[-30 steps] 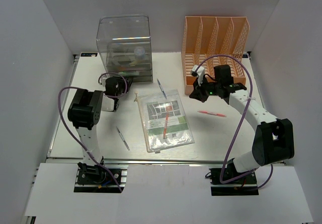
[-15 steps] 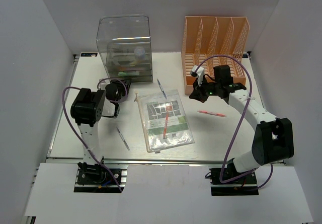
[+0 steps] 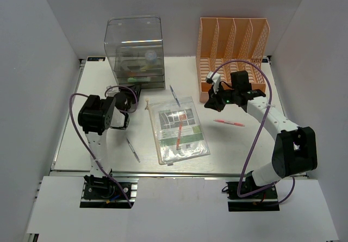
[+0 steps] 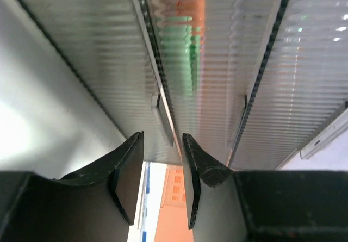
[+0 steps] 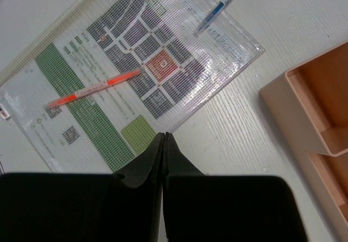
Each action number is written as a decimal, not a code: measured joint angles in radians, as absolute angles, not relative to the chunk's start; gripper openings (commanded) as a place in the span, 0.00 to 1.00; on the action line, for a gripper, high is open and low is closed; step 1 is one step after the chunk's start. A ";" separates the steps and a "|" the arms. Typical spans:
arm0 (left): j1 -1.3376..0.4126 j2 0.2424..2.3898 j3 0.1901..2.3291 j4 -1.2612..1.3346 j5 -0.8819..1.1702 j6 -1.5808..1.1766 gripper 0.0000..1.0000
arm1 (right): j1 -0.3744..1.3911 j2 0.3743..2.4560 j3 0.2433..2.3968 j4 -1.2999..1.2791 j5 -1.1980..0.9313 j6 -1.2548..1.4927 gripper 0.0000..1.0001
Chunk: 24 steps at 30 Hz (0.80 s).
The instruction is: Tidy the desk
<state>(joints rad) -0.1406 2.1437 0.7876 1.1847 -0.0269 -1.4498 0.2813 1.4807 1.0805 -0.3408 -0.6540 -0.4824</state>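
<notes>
The white desk point(image 3: 244, 149) holds a clear zip pouch point(image 3: 178, 128) with a printed sheet inside and an orange pen point(image 3: 178, 136) lying on it. My left gripper point(image 3: 130, 91) is open right in front of the clear drawer box point(image 3: 135, 46). In the left wrist view its fingertips point(image 4: 162, 136) stand just below a drawer handle point(image 4: 163, 123) on the ribbed drawer front. My right gripper point(image 3: 209, 104) is shut and empty, and hovers over the pouch's right edge point(image 5: 165, 135). The orange pen point(image 5: 92, 90) and a blue pen point(image 5: 223, 5) show there.
The orange file rack point(image 3: 234, 41) stands at the back right, its corner in the right wrist view point(image 5: 315, 122). Loose pens lie on the desk: a pink one point(image 3: 228, 123), a blue one point(image 3: 174, 95) and a grey one point(image 3: 132, 149).
My left arm has shifted a little to the right, turning its gripper slightly at the drawer box front. The right arm has not moved.
</notes>
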 measured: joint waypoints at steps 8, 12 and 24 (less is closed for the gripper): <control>-0.140 2.195 0.821 1.194 -0.040 -1.458 0.40 | 0.281 1.481 1.081 -0.342 -0.654 -0.484 0.00; -0.141 2.211 0.833 1.213 -0.047 -1.461 0.40 | 0.281 1.481 1.081 -0.342 -0.654 -0.488 0.00; -0.141 2.257 0.849 1.301 -0.064 -1.478 0.33 | 0.281 1.490 1.081 -0.343 -0.654 -0.502 0.00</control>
